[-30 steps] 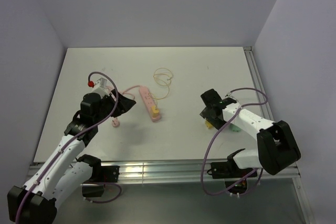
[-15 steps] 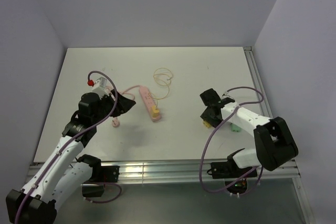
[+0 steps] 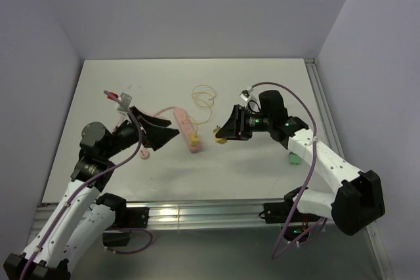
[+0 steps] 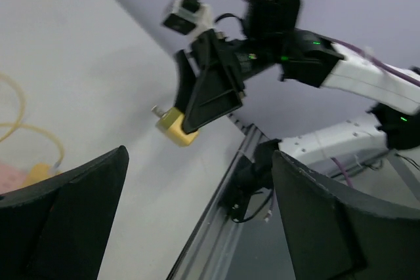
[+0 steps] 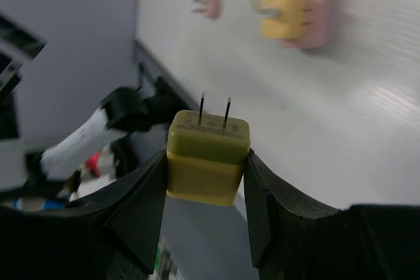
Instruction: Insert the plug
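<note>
One yellow plug (image 3: pixel 220 138), clenched in the right pincer (image 3: pixel 223 134), is pointing nine o'clock toward the pink strip (image 3: pixel 187 131); left pincer (image 3: pixel 172 129) released.

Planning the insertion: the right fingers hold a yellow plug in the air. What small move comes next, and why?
Probably carry the yellow plug toward the pink power strip: the right fingers clamp it in the air, prongs pointing out, well short of the strip.

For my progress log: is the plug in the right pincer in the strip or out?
Out. The right pincer holds the plug, prongs bare, apart from the strip.
</note>
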`<state>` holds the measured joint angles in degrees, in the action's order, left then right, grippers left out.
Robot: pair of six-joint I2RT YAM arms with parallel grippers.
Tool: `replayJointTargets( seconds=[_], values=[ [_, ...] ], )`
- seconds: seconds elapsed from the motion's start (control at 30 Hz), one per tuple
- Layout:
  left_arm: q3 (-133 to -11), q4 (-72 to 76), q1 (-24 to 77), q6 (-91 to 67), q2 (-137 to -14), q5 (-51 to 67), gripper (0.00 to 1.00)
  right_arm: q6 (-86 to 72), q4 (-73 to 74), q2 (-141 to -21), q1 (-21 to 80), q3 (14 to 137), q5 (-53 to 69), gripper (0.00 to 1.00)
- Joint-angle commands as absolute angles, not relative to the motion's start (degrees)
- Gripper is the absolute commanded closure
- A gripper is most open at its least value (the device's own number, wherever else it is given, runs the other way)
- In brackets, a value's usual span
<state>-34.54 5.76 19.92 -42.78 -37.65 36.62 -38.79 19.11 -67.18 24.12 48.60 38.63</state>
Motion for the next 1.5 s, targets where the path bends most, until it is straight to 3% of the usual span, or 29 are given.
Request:
replayJointTargets(
  seconds=[0.0,0.13,0.23,0.37,0.53,0.63,0.83,0.93,1.47],
  values=[
    [-33.92,20.29,20.30,-44.74,-34.46,47.54,0.01,-43.05,4.68,-65.13,24.08,46.42,62.66,1.00],
    [-34.80,22.32,22.14,-42.02,-31.82,48.69,0.01,-60.84,-15.48,-65.57,25.31,40.98,70.48,1.00],
    [-35.42,26.95,24.25,-40.78,-32.17,51.93,0.01,-65.30,-21.09,-63.55,27.50,40.95,71.63,1.00],
    [-35.50,31.12,28.90,-36.07,-33.83,55.10,0.01,-62.41,-17.24,-61.00,32.33,44.55,72.51,1.00],
    [-42.88,11.49,41.03,-15.96,-38.83,48.53,0.01,-55.19,-4.75,-61.52,39.63,51.32,72.07,1.00],
    [-45.52,8.88,45.26,-11.87,-39.55,43.51,0.01,-55.64,-4.14,-61.70,41.74,52.47,72.95,1.00],
    [-44.03,13.45,45.62,-11.87,-39.28,47.02,0.01,-54.39,0.27,-61.79,43.41,54.49,73.74,1.00],
    [-43.51,14.06,45.88,-12.21,-39.99,48.51,0.03,-59.04,-6.57,-61.26,44.29,53.61,74.00,1.00],
    [-44.56,14.76,47.02,-12.74,-43.16,59.94,0.19,-57.05,-2.12,-67.50,47.55,61.34,74.88,1.00]
  ],
)
